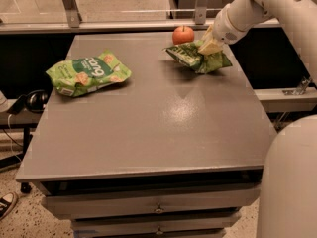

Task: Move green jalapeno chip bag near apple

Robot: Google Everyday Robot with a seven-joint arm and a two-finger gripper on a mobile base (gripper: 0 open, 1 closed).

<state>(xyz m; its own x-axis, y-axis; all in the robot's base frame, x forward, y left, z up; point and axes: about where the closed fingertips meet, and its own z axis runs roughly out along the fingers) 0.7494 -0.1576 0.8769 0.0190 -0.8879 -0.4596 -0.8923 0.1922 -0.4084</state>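
Desk: we see a grey desk point(188, 128) with a dull sheen, its front edge towards us and two drawers point(158, 209) under it.
Background: behind the far edge we see a metal rail, and beyond it a pale floor.
Gripper: we find the gripper point(210, 44) over the far right part of the desk, at the end of a white arm point(242, 11) that comes down from the upper right corner.
Jaws: they are opening over the crumpled top of the green jalapeno chip bag point(190, 56).
Green jalapeno chip bag: it is bunched and tilted under the gripper at the far right of the desk, with a shadow below it; we cannot tell whether its underside touches the surface.
Apple: the apple point(183, 34) stands upright at the far edge, just beside the jalapeno bag, behind its left end; we cannot tell whether the two touch.
Second green bag: a puffier second green bag point(88, 73) lies flat on the left side, well apart from the apple.
Robot body: a white robot body point(290, 182) fills the lower right corner.
Left of the desk: we see headphones point(32, 100) on a low ledge and a shoe point(7, 205) on the speckled floor.
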